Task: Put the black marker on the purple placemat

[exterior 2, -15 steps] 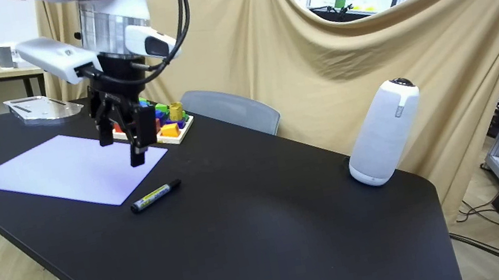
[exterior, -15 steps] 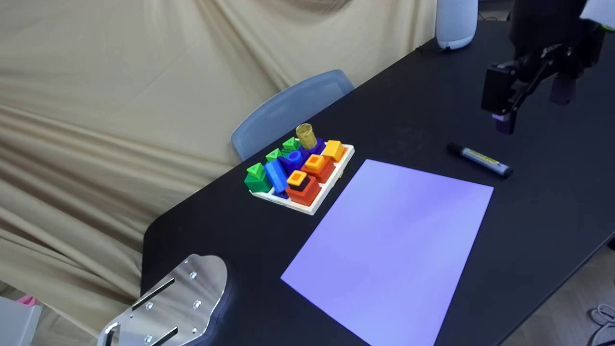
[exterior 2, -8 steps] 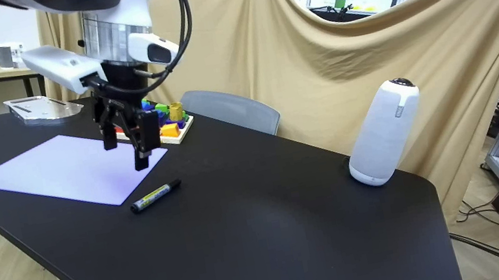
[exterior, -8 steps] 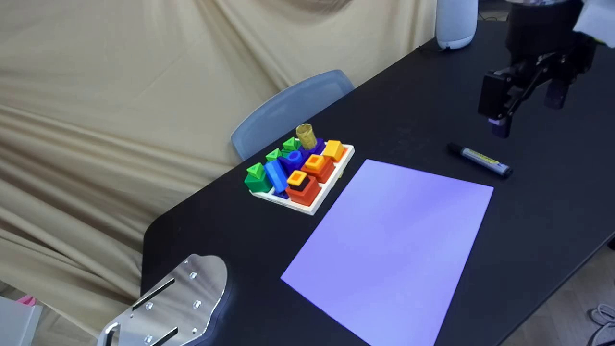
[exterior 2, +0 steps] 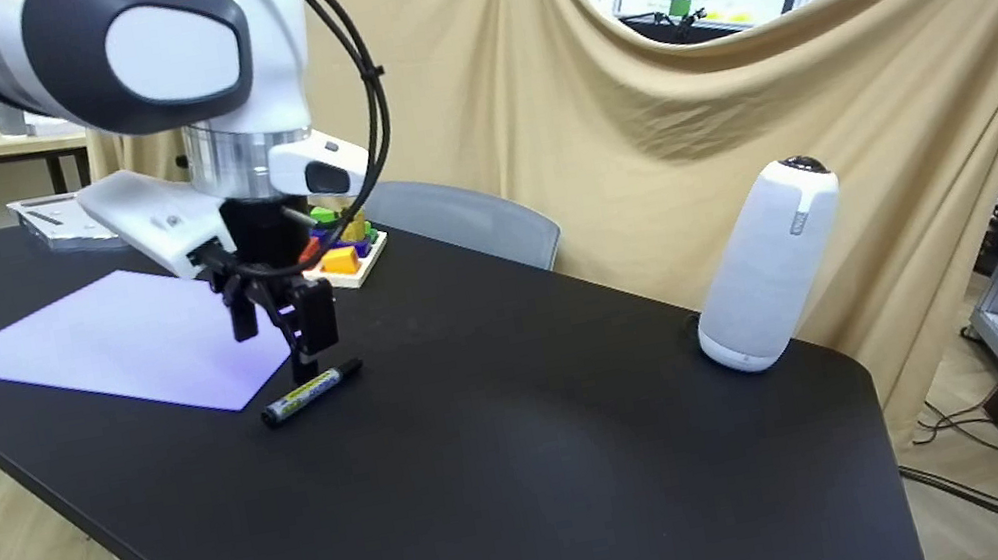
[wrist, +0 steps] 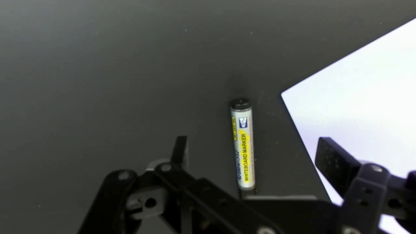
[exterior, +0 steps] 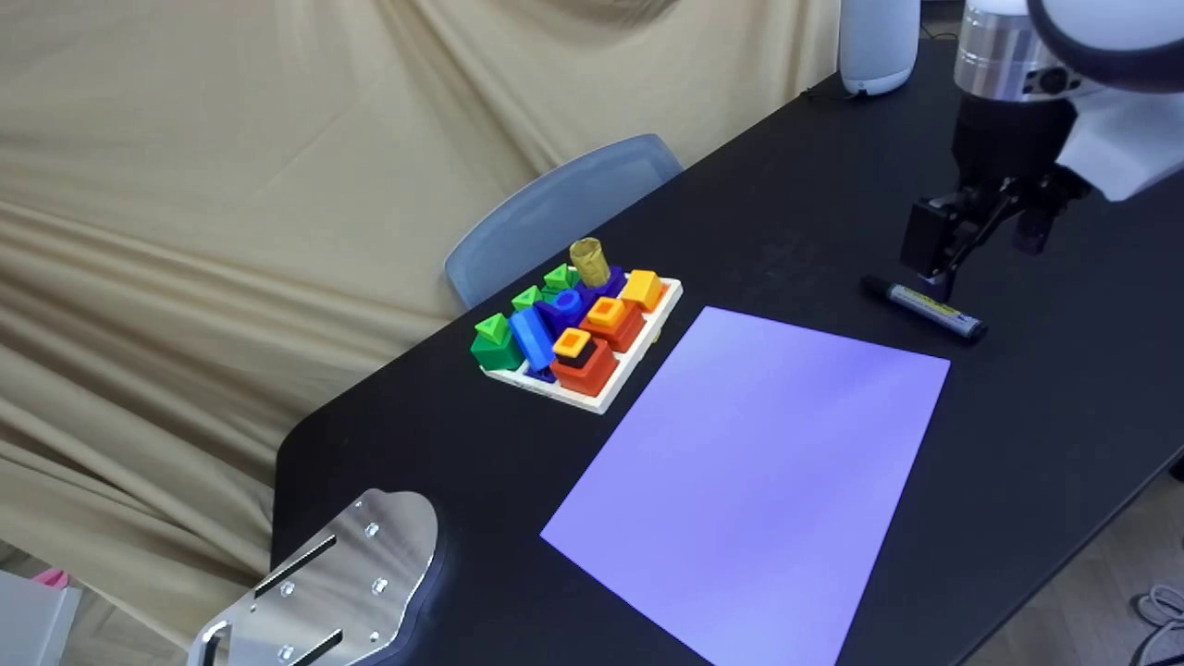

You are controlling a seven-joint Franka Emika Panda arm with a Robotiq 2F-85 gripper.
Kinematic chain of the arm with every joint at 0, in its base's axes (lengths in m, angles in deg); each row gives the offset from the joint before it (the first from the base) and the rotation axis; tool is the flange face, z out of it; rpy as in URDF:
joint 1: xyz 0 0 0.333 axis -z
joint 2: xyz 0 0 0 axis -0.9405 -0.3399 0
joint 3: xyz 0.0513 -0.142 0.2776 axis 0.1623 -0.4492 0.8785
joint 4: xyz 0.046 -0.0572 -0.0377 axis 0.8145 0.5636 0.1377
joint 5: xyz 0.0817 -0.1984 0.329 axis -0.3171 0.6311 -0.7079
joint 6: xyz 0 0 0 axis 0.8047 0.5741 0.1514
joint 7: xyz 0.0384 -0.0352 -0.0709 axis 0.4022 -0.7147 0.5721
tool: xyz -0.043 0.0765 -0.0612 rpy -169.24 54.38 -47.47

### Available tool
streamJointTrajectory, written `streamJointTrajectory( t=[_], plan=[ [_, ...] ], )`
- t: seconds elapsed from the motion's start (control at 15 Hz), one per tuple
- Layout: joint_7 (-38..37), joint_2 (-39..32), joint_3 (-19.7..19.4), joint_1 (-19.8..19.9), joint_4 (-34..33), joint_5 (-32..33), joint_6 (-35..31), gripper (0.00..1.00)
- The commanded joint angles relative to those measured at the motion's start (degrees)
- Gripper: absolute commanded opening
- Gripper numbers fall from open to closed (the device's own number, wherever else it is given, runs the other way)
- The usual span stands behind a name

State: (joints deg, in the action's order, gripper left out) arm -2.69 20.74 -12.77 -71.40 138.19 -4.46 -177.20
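The purple placemat (exterior: 749,481) is lying flat on the worktop (exterior: 786,222). The black marker (wrist: 243,146) is resting just beside one placemat corner, apart from it. Near that corner the end effector (wrist: 253,146) is pointing down and standing wide, the marker showing within its gap in the wrist view. A block tray (exterior: 595,401) is sitting near the placemat.

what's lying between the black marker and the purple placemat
Just a bare strip of black tabletop separates the marker from the purple placemat in the wrist view.
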Motion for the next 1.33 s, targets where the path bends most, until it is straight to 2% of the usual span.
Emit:
streamJointTrajectory(
  t=[0.0, 0.8, 0.87, 0.93, 1.0, 1.27],
  plan=[
    [-0.14, -5.19, -0.66, -0.24, -2.35, -0.25, -2.7, 1.0],
    [-0.6, -15.03, -2.47, -0.62, -9.74, 0.29, -3.0, 1.0],
    [-0.84, -15.55, -2.69, -0.88, -10.16, 0.38, -3.09, 0.75],
    [-0.85, -15.93, -2.85, -1.1, -10.53, 0.54, -3.15, 0.74],
    [-0.71, -16.06, -2.72, -1.07, -10.78, 0.46, -3.15, 0.68],
    [-0.94, -14.98, -3.21, -2.0, -10.88, 0.82, -3.35, 0.39]
  ],
)
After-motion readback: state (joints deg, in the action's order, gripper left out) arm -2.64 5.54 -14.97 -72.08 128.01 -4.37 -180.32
